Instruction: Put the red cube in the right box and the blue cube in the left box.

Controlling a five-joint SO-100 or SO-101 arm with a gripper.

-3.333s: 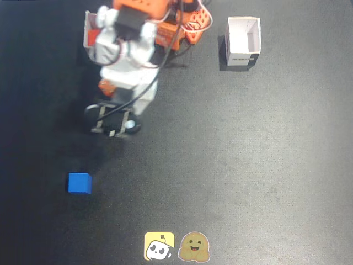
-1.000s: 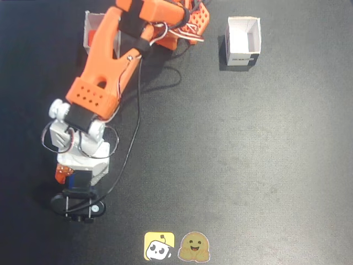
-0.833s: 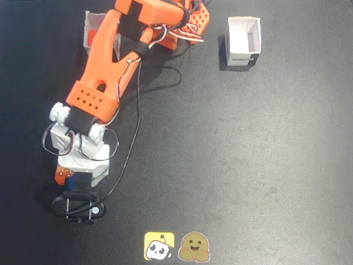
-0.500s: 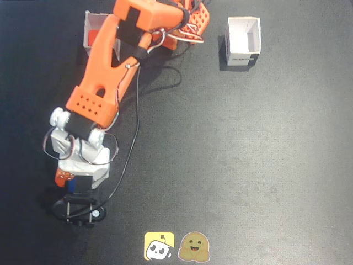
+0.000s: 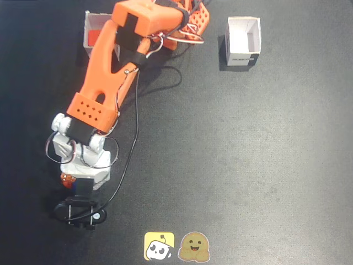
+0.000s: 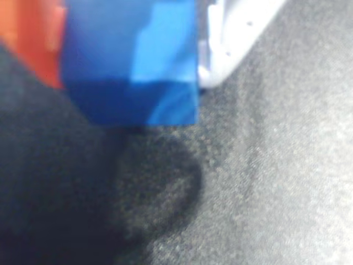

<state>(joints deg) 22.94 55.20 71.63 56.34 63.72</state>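
Note:
In the wrist view the blue cube [image 6: 127, 61] fills the upper left, pinched between an orange finger [image 6: 30, 44] and a white finger [image 6: 237, 27]. My gripper [image 6: 132, 66] is shut on it, and a dark shadow lies on the mat just below. In the fixed view the gripper [image 5: 76, 186] is at the lower left at the end of the stretched orange arm, which hides the cube. The red cube [image 5: 94, 36] lies inside the left box [image 5: 87, 25] at the top. The right box [image 5: 243, 40], white and open, holds nothing I can see.
The arm's base [image 5: 187, 22] and loose cables sit at the top between the two boxes. Two cartoon stickers [image 5: 176, 246] lie at the mat's bottom edge. The dark mat [image 5: 248, 154] spreads to the right of the arm.
3.3 s ago the blue cube lay alone at the lower left and the arm was near the left box. The arm has since reached over it. In the last second the wrist shifted slightly.

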